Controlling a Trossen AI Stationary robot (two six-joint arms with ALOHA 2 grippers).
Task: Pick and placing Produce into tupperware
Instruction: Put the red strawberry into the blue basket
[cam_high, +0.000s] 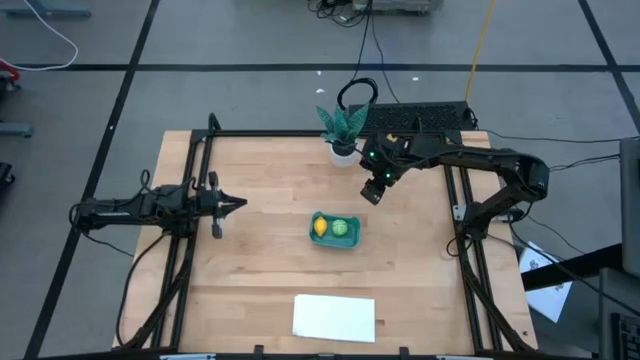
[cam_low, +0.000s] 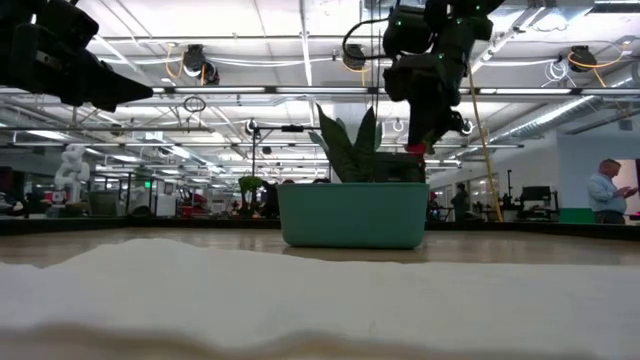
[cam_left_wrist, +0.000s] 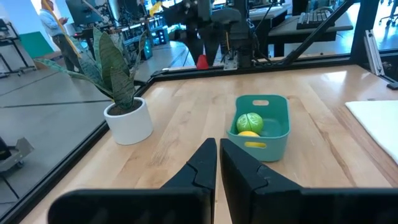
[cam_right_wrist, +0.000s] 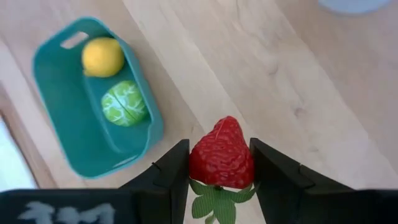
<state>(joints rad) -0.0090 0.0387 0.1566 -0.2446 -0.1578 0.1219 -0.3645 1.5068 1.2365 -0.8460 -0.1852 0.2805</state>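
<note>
Right gripper (cam_right_wrist: 219, 163), fingers clamped on the strawberry (cam_right_wrist: 221, 153), carries it. Left gripper (cam_left_wrist: 217, 163) waits, fingers closed and empty.

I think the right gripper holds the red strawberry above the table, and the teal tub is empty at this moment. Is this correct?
Not quite. The teal tub is not empty: the right wrist view shows the yellow lemon and the round green piece already lying inside it. The rest holds: the right gripper holds the red strawberry above the table.
</note>
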